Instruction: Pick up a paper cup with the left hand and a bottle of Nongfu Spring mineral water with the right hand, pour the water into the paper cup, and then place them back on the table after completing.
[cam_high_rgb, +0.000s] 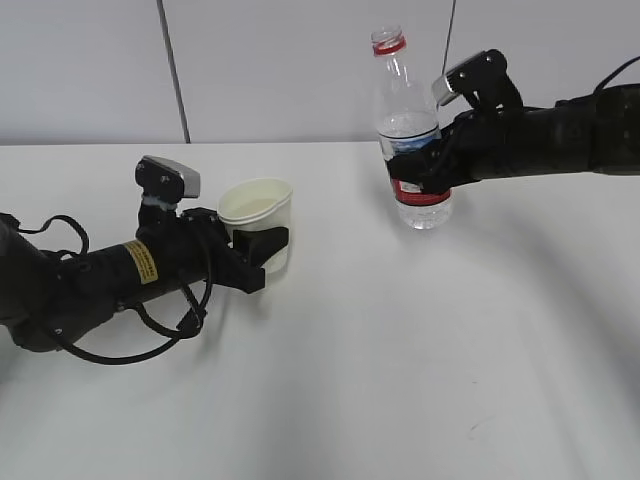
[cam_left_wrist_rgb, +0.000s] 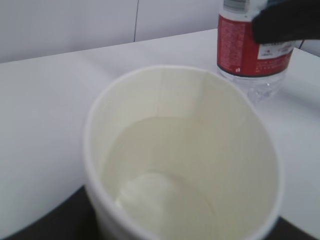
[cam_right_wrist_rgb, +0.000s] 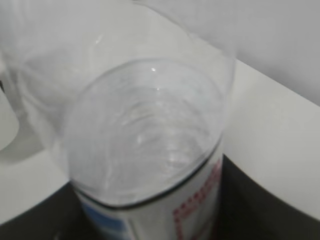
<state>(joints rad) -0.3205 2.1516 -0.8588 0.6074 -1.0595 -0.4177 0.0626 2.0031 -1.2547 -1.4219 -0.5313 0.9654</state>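
The white paper cup is held tilted just above the left of the white table, and my left gripper is shut on its wall. In the left wrist view the cup fills the frame and is about half full of clear water. The clear bottle with a red label and red neck ring has no cap; it is upright, its base at or just above the table. My right gripper is shut on its middle. The water shows in the right wrist view.
A light grey panelled wall runs behind the table. A small dark scuff marks the tabletop at the front right. About a hand's width of bare table lies between cup and bottle.
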